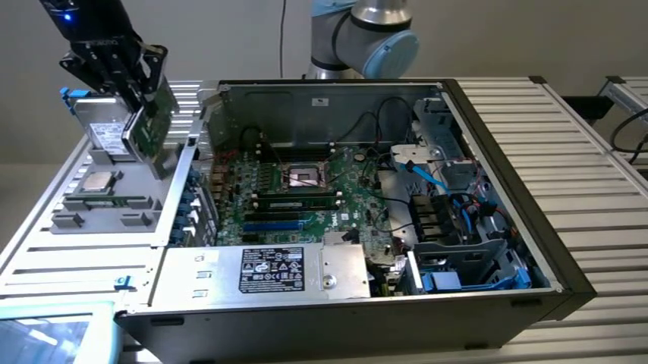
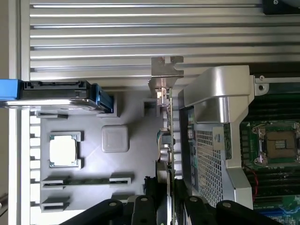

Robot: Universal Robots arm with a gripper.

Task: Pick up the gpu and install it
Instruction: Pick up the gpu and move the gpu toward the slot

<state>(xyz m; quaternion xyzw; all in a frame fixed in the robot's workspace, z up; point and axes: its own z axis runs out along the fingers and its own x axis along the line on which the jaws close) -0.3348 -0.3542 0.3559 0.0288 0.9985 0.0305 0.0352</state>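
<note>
My gripper [image 1: 130, 80] is shut on the gpu [image 1: 152, 121], a flat card with a green board edge and a metal bracket. It holds the card upright in the air, above the grey parts tray [image 1: 61, 227] at the exterior view's left. In the wrist view the gpu [image 2: 168, 136] is seen edge-on. Its bracket [image 2: 166, 70] points away from the gripper [image 2: 166, 208], and a black finger [image 2: 140, 206] presses on each side. The card hangs over the side of the tray [image 2: 93, 164] next to the open computer case [image 2: 220, 108].
The open case [image 1: 486, 227] lies on a slatted table with its motherboard [image 1: 294, 201] and processor socket [image 1: 306, 178] exposed. A power supply [image 1: 273, 269] sits at its near edge. The tray also holds a silver processor chip [image 1: 99, 180], a memory stick [image 1: 111, 201] and an upright drive [image 1: 102, 133] in a blue caddy.
</note>
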